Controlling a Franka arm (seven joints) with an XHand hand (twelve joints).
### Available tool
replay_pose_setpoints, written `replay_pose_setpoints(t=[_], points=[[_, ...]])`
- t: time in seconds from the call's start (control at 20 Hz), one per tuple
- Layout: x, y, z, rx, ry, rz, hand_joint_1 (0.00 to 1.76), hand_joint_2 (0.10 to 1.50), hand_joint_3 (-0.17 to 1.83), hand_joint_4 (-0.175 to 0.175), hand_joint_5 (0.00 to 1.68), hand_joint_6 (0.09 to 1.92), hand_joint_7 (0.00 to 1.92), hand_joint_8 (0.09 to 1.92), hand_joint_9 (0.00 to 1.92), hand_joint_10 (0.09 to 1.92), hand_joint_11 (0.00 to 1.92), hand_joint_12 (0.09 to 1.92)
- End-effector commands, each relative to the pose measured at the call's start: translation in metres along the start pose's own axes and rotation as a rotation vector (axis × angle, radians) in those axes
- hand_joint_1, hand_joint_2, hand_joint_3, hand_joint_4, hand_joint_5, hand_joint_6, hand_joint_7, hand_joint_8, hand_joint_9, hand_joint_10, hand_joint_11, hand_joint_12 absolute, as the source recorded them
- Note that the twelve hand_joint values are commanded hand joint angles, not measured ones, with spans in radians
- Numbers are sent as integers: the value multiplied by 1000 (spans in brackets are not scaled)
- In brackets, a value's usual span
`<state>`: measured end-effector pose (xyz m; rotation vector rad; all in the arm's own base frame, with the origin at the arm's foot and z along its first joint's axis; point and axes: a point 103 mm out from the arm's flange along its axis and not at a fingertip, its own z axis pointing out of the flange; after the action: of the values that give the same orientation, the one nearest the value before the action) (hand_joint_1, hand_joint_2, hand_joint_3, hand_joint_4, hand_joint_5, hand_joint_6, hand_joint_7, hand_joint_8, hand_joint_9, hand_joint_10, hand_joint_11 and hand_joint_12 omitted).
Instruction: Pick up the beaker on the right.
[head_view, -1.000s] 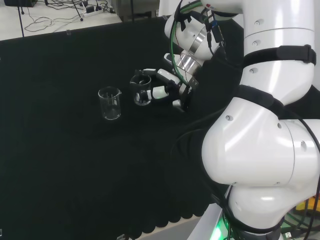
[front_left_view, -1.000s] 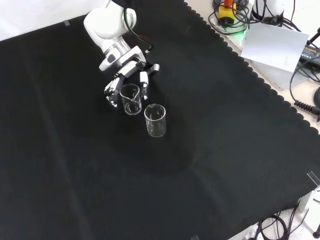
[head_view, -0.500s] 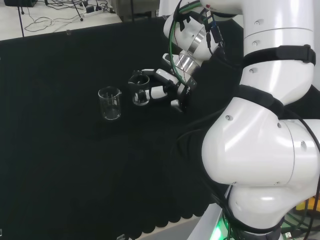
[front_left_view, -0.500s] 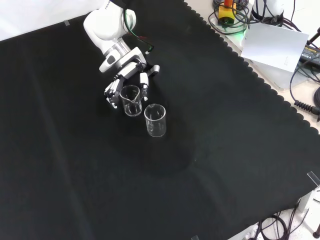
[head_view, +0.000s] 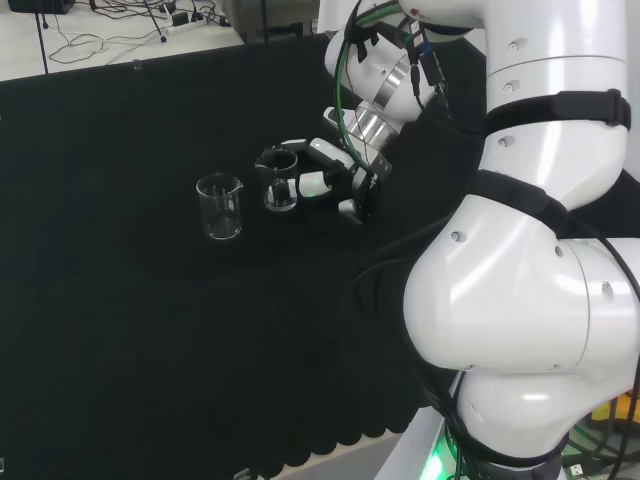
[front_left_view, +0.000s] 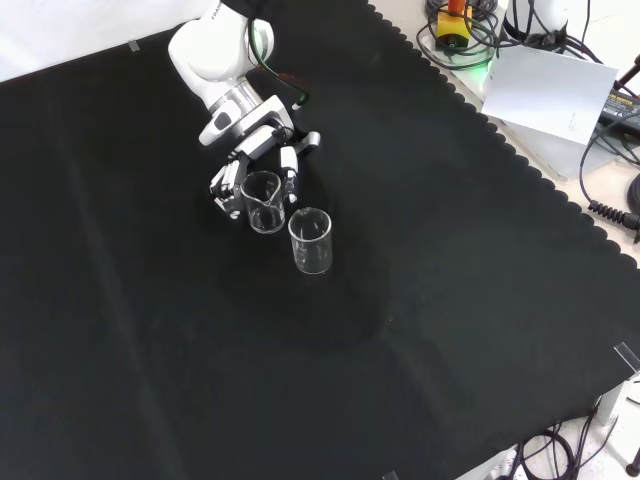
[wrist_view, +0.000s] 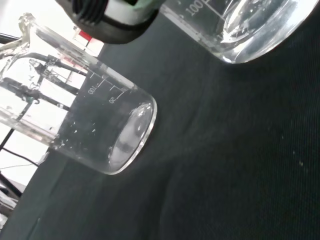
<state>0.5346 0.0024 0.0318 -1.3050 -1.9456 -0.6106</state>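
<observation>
**On the black cloth: two clear beakers, one enclosed by the hand**

Across the table (front_left_view: 420, 330) a black cloth is spread, and its scalloped edge is seen along the right side of the front view. Much of the right half of the head view is taken up by the white arm (head_view: 520, 330), so the cloth behind it is hidden there.

The hand (front_left_view: 262, 152) is seen in the front view reaching down from the top, its fingers (front_left_view: 289, 170) curled round the held beaker (front_left_view: 262, 200). In the head view the same hand (head_view: 335, 180) is found left of the arm's links, with that beaker (head_view: 281, 180) partly covered by white fingers; its rim, wall and base can be made out. Whether its base touches the cloth cannot be told from either view.

A second beaker (front_left_view: 310, 240) stands upright and free on the cloth, just beside the held one: lower and to the right in the front view, and to the left in the head view (head_view: 219, 207). Both are clear glass and hard to trace against the black.

In the wrist view the free beaker (wrist_view: 95, 130) is shown close and large, with a pouring lip and printed graduation marks on its wall. The base of the held beaker (wrist_view: 245, 30) is cut off at the picture's edge, and similar printed marks are borne on its side. A blurred dark and white part of the hand (wrist_view: 110, 15) overlaps it.
</observation>
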Motion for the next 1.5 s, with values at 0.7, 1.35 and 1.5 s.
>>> replay_pose_setpoints(t=[0.7,1.35,1.5], points=[[23,2,-51,-39,-122,32,1296,1073,-175,-43,1160,704,1356,512,1379,521,1132,749],[48,-14,-74,68,-275,39,1280,1100,-175,-63,1088,808,1292,658,1257,949,1075,775],[55,-17,-74,82,-292,44,1281,1101,-175,-66,1085,810,1291,662,1261,953,1077,777]])
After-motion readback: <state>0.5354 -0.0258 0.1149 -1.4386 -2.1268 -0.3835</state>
